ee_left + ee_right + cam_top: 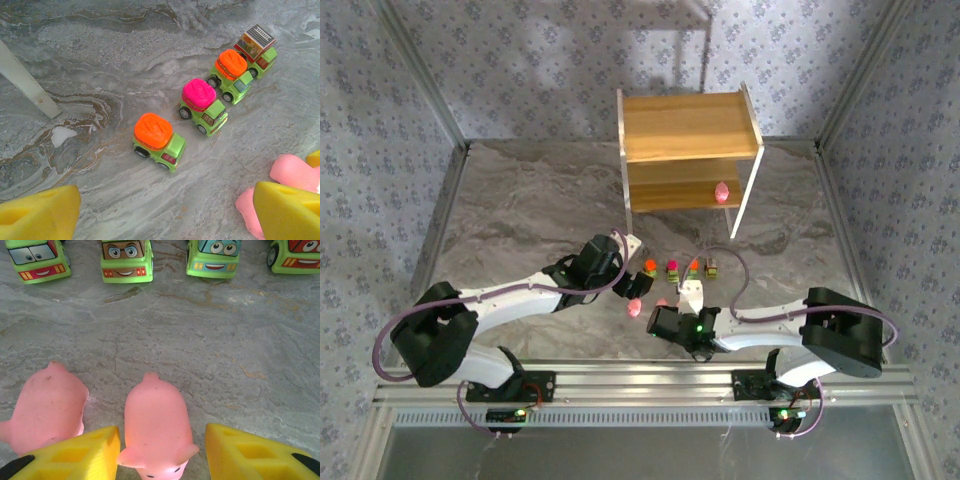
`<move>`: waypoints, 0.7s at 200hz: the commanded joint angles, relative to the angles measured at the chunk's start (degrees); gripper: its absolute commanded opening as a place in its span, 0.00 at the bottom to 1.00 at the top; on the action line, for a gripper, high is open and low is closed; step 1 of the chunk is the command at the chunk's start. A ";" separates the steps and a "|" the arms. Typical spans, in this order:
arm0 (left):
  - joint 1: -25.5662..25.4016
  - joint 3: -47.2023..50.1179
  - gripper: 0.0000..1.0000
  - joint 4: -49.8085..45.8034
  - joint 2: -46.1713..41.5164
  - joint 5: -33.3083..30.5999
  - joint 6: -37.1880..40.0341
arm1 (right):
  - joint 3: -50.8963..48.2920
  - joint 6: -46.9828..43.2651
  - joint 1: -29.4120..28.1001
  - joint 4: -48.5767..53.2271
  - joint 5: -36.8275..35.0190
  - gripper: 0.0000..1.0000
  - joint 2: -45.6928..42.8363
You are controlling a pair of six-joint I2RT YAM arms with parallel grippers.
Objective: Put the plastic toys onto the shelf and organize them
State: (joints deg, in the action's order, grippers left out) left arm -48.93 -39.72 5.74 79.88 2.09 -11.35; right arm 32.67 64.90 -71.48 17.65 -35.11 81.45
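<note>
Four toy cars with green bases stand in a row on the table (520, 210), in front of the shelf (690, 125). In the left wrist view they are an orange-topped car (154, 136), a magenta one (202, 105), a second orange one (232, 72) and a red-brown one (256, 45). One pink toy (722, 192) lies on the lower shelf. My right gripper (162, 455) stands open around a pink pig (157, 420); its left finger touches it and the right finger is apart. A second pink pig (47, 407) lies just left. My left gripper (165, 220) is open and holds nothing.
A white shelf leg (25, 80) stands left of the cars. The two pink pigs (635, 307) (662, 303) lie between the grippers (633, 288) (675, 300), which are close together. Patterned walls enclose the table on three sides.
</note>
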 commanded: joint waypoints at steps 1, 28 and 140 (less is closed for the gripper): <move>-0.40 -1.28 0.89 -0.90 -0.28 0.20 0.53 | 0.69 -0.52 0.41 -0.08 -0.67 0.49 1.15; -0.46 -1.33 0.89 -0.93 -0.15 0.11 0.54 | 1.00 -0.72 0.41 -0.41 -0.96 0.49 1.91; -0.38 -1.40 0.89 -0.73 0.18 0.37 0.45 | 1.35 0.40 0.84 0.46 -1.89 0.44 2.76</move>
State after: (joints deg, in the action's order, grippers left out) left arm -48.93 -39.72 5.72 79.92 2.11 -11.35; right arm 33.06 64.88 -71.11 16.45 -35.31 83.66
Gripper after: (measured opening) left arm 0.891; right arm 0.450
